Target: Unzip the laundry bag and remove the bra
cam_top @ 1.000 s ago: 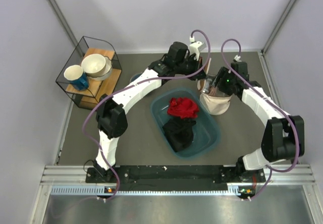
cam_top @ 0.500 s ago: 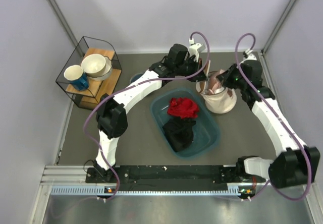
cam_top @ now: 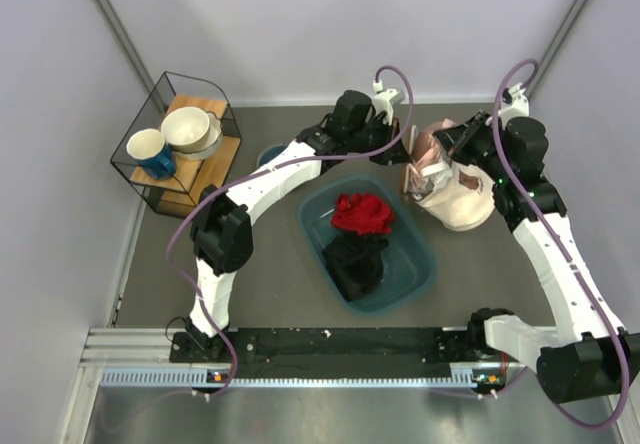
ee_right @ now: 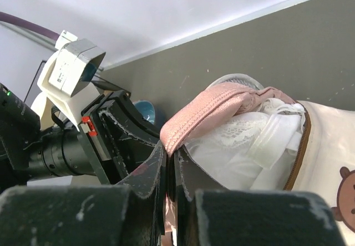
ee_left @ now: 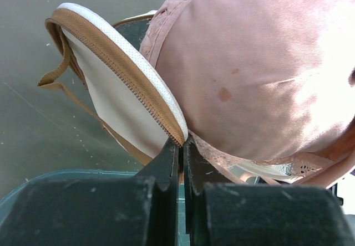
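1. Upward is where your right arm has swung since the earlier frames. The bag (cam_top: 462, 204) has risen with it, and the left arm has hardly shifted.
2. Right gripper (ee_right: 170, 149): the jaws are closed on the pink band of the bra (ee_right: 211, 110), pinching it at the bag's mouth. From above, this gripper (cam_top: 437, 156) sits over the bag's far-left rim.
3. Left gripper (ee_left: 181, 143): the jaws are clamped on the brown zipper rim of the bag (ee_left: 111, 91), where the unzipped flap folds outward. From above, it (cam_top: 403, 164) lies just left of the bag.
4. Bra (cam_top: 430, 144): one padded cup (ee_left: 260, 80) bulges out of the open mouth, above the rim. How much remains inside is hidden.
5. White lace (ee_right: 244, 141): it lies in the mouth, under the pink band.
6. Bag: it hangs above the table just right of the tub (cam_top: 420, 264), zipper open.
7. Tub: it holds a red cloth (cam_top: 362, 212) and a black cloth (cam_top: 355, 262).
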You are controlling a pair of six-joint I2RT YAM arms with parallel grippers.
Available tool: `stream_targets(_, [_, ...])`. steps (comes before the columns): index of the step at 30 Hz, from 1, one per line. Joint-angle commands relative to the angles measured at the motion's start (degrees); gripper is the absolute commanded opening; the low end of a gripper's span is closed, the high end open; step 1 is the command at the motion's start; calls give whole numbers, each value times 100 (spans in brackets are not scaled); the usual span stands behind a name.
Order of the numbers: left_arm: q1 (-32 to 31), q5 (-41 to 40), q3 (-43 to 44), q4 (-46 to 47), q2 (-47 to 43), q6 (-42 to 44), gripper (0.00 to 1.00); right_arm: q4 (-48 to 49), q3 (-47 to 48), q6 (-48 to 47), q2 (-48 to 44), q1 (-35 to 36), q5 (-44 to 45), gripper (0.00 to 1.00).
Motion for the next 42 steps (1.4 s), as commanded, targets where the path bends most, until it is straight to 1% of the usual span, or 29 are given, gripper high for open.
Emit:
stream_targets(1, [27, -42, -30, 388, -141, -112, 0, 276, 569, -94, -48, 45, 90, 0])
stream_targets(4, [27, -43, -38, 424, -168, -183, 0, 232, 631, -252, 240, 45, 319, 0])
stream_targets(6, [19, -43, -30, 433, -229, -192, 0, 144, 623, -340, 434, 45, 267, 0])
stream_targets(9, [19, -34, -30, 433, -326, -139, 0, 13, 404, -375, 830, 45, 337, 0])
stream_targets(13, [19, 27, -3, 424, -431, -148, 0, -181, -17, -428, 1296, 45, 653, 0])
stream_targets(17, [27, 63, 49, 450, -467, -200, 0, -497, -72, -428, 1796, 45, 759, 0])
stream_targets(19, [27, 63, 49, 441, -467, -201, 0, -594, -2, -376, 1780, 45, 663, 0])
stream_targets(22, [19, 71, 14, 441, -475, -209, 0, -568, 95, -349, 1447, 45, 680, 0])
stream_targets(23, [19, 98, 14, 441, -475, -209, 0, -577, 139, -401, 1394, 45, 645, 16])
stream_targets(24, [10, 106, 14, 441, -467, -227, 0, -585, 200, -532, 1359, 45, 584, 34])
stream_targets(25, [19, 115, 23, 441, -449, -262, 0, -794, 410, -595, 1367, 45, 435, 60])
stream_targets(27, [19, 124, 41, 450, -440, -306, 0, -971, 604, -665, 1245, 54, 311, 70])
stream_targets(29, [1, 107, 41, 450, -440, -341, 0, -972, 623, -674, 1026, 63, 345, 70])
stream_targets(32, [-8, 115, 49, 441, -440, -350, 0, -911, 360, -710, 603, 116, 732, 68])
stream_targets(35, [1, 107, 32, 450, -449, -341, 0, -876, 8, -648, 348, 115, 856, 60])
stream_targets(36, [1, 107, 32, 450, -449, -341, 0, -884, -62, -596, 313, 115, 891, 56])
stream_targets(38, [-16, 98, 41, 441, -440, -350, 0, -884, -221, -569, 277, 115, 917, 52])
stream_targets(39, [-16, 106, 49, 441, -440, -359, 0, -902, -256, -525, 286, 107, 935, 47])
stream_targets(42, [-34, 115, 67, 415, -458, -341, 0, -919, -239, -481, 339, 115, 812, 43])
